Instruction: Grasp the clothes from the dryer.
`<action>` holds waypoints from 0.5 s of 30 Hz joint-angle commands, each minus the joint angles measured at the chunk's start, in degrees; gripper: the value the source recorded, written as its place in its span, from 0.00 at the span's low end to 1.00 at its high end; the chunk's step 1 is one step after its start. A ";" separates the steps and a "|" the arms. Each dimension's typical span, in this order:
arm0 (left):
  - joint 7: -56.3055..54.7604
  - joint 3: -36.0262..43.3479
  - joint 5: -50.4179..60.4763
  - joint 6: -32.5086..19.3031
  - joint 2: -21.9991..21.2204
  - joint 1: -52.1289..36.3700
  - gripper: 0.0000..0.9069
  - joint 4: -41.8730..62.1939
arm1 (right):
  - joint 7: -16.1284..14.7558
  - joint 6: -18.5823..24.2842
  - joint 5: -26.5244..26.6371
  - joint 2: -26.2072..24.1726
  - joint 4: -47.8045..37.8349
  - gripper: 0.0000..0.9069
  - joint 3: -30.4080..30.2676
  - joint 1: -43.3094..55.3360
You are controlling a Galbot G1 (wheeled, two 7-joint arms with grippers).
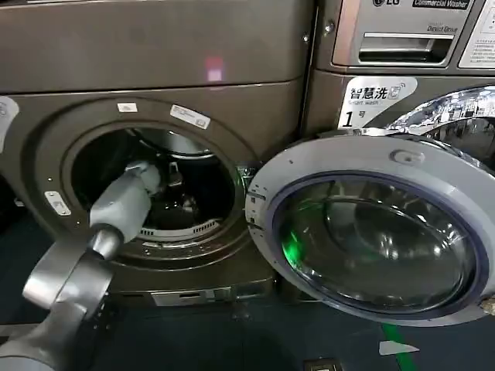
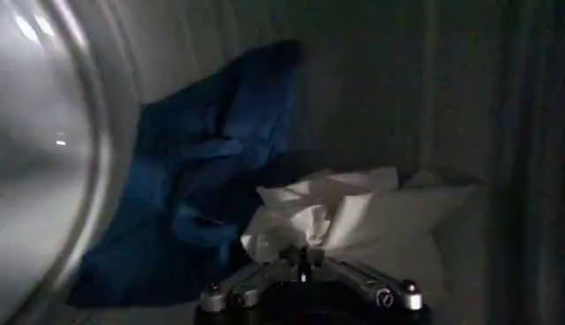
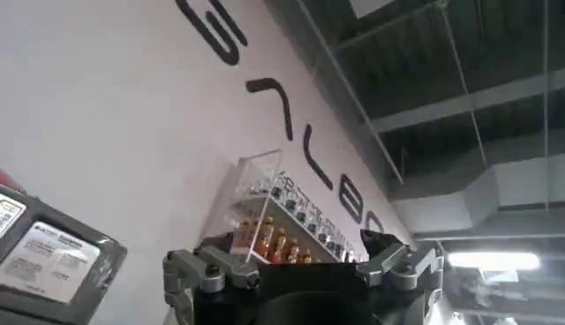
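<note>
Inside the dryer (image 1: 155, 100), the left gripper (image 2: 305, 262) pinches white clothes (image 2: 353, 216) beside a navy garment (image 2: 203, 177). The right gripper (image 3: 300, 265) points up, its jaws open; a neighbouring sticker (image 1: 371, 100) reads "Smart wash 1".

A second machine (image 1: 402, 69) with a "Smart wash" label (image 1: 373, 99) stands beside. A clear shelf case of bottles (image 3: 274, 216) hangs on a white wall (image 3: 115, 132) under large dark lettering (image 3: 274, 106).

The neighbouring machine (image 1: 402, 46) reads "LG", "Commercial Washer", "Smart wash", "1".

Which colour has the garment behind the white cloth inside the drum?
Dark blue garment; the left wrist view shows it best.
</note>
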 commanded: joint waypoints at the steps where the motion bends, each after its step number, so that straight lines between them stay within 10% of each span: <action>1: -8.59 -9.08 -7.70 2.92 1.60 4.24 0.00 -8.01 | 0.03 0.01 -0.35 -0.06 -0.06 1.00 -0.22 0.13; 15: -25.00 -14.70 -35.27 10.56 3.62 19.34 0.00 -27.29 | 0.00 0.08 -0.65 0.15 -0.12 1.00 -0.92 0.55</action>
